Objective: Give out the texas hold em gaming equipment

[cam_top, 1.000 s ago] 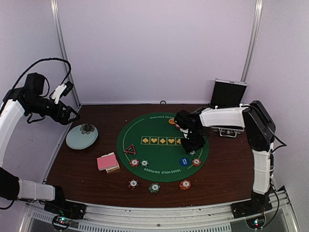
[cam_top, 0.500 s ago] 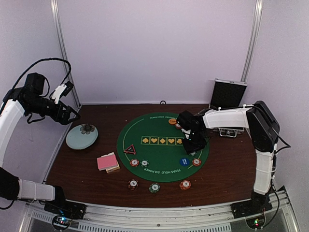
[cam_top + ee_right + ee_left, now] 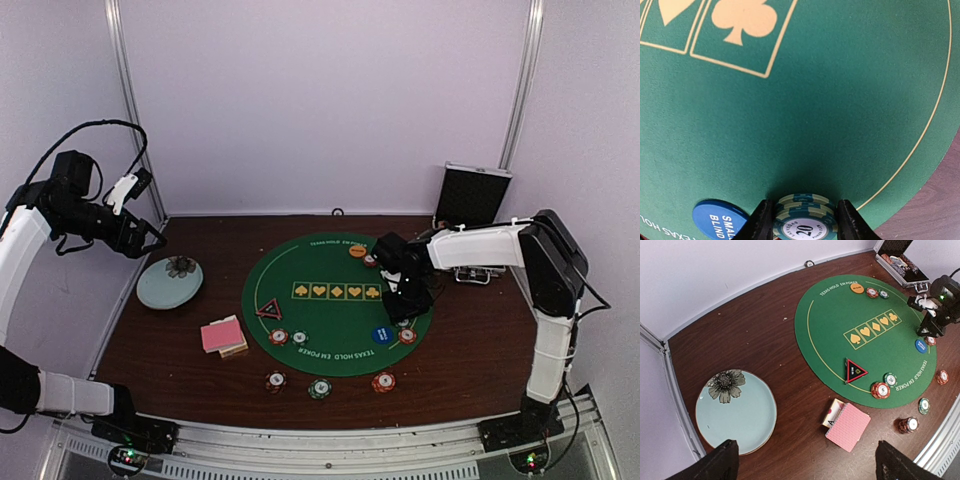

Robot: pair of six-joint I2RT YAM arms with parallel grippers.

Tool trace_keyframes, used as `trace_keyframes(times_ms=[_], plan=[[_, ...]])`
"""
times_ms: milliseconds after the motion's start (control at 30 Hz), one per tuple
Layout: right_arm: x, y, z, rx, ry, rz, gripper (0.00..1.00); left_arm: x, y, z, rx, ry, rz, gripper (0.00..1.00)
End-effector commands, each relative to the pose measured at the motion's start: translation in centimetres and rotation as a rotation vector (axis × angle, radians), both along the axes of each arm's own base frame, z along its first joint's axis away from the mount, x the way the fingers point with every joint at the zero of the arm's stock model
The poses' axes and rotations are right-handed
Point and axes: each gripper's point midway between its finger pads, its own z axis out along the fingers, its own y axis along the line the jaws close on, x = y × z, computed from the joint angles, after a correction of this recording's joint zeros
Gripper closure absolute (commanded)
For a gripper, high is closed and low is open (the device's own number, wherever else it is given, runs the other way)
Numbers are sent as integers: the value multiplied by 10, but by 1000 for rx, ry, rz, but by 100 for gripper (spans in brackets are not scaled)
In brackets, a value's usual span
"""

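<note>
R fingers [image 3: 404, 308] point down over the right side of the round green mat [image 3: 335, 272]. They're partly closed w/ a short stack of teal chips [image 3: 803, 225] pinched btwn them, both fingers touching its sides. Can't tell if the stack sits on the felt or hangs just above it. It's inside the mat's pale border line, just right of the blue button [image 3: 716, 220]. In the wrist view it's below the club square [image 3: 742, 20] of the suit row.

L fingers [image 3: 152, 241] are wide open w/ nothing in them, raised over the far-left part of the desk [image 3: 470, 350], near the pale blue dish [image 3: 169, 283].

Rest of the kit:
- The pink-backed card deck [image 3: 222, 335] is on bare desk, just off the mat's left edge.
- The black red-edged triangle [image 3: 268, 309] is on the mat's left part.
- At the mat's near edge, a pair of chips [image 3: 278, 336] lie side by side, one red, one green.
- A single red chip [image 3: 407, 336] sits just right of the blue button.
- Three chip piles [image 3: 319, 388] stand in a row on the desk toward the front, off the mat.
- The orange button [image 3: 357, 251] is at the mat's far edge w/ small chips [image 3: 371, 260] beside it.
- The metal case [image 3: 472, 195] stands open far right, apart from the mat.
</note>
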Motion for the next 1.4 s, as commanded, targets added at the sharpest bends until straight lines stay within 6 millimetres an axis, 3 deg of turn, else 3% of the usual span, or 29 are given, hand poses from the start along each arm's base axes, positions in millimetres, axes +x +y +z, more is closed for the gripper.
trace_keyframes(times_ms=[0,100,367,567,667,833,1000,1200,1367], plan=[[-14,-9,1,-11,45,-14,66,-1,-2,6,-12,-14,-14,2],[-11,-7,1,-7,39,-14,64,-1,-1,7,-9,-17,-13,2],[4,1,11,-6,3,4,40,-1,0,7,-4,-21,-10,3],[19,6,50,-23,-80,36,36,-1,-1,8,-6,-20,-9,2],[17,19,77,-10,-132,74,34,-1,0,7,-3,-20,-6,2],[-17,74,115,23,-183,226,27,-2,0,5,-1,-12,-10,3],[-79,152,131,92,-180,434,15,-2,-1,2,-9,-2,-13,3],[-145,226,114,162,-100,638,7,-3,-2,-2,-13,8,-18,3],[-172,258,84,185,-15,711,5,-6,-2,-2,-11,5,-18,2]])
